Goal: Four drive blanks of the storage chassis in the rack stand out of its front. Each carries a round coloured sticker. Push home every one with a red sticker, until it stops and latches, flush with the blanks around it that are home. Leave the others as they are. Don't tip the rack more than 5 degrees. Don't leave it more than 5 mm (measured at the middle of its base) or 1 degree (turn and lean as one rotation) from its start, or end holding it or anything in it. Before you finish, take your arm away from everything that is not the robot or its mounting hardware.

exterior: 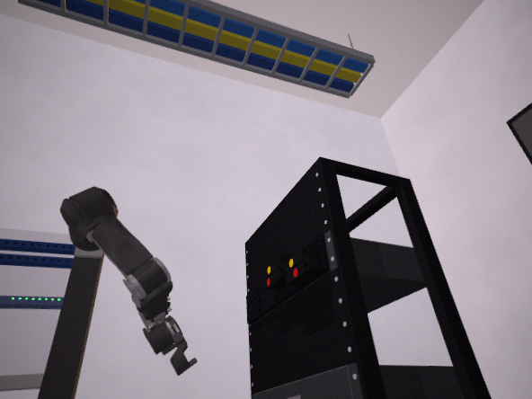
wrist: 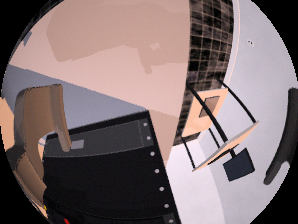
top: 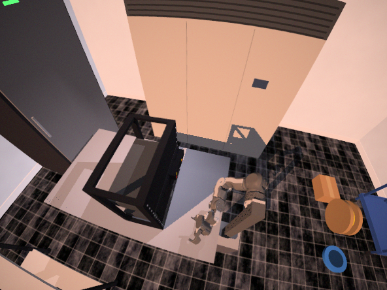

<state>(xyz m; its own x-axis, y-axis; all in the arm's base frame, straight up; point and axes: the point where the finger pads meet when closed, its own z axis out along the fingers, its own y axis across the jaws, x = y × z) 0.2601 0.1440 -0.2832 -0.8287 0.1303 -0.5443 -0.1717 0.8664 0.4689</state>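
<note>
The black rack (top: 111,153) (exterior: 333,202) (wrist: 110,172) stands upright. The exterior view shows four round stickers on the chassis front: a red sticker (exterior: 268,282) below a yellow sticker (exterior: 269,270) at the left, and another red sticker (exterior: 295,272) below another yellow sticker (exterior: 291,262) further right. How far each dark blank stands out cannot be told. A yellow sticker (wrist: 45,207) and a red sticker (wrist: 67,221) show at the wrist view's bottom edge. My gripper (top: 192,229) (exterior: 189,354) (wrist: 155,135) is open and empty, in front of the rack, clear of it and lower than the stickers.
A pale platform (top: 183,243) lies under the rack and arm. A tall tan cabinet (top: 163,65) stands behind. Cartons (top: 325,188), a blue ring (top: 323,259) and a blue frame (top: 376,212) are off to the right. A cable tray (exterior: 202,29) hangs overhead.
</note>
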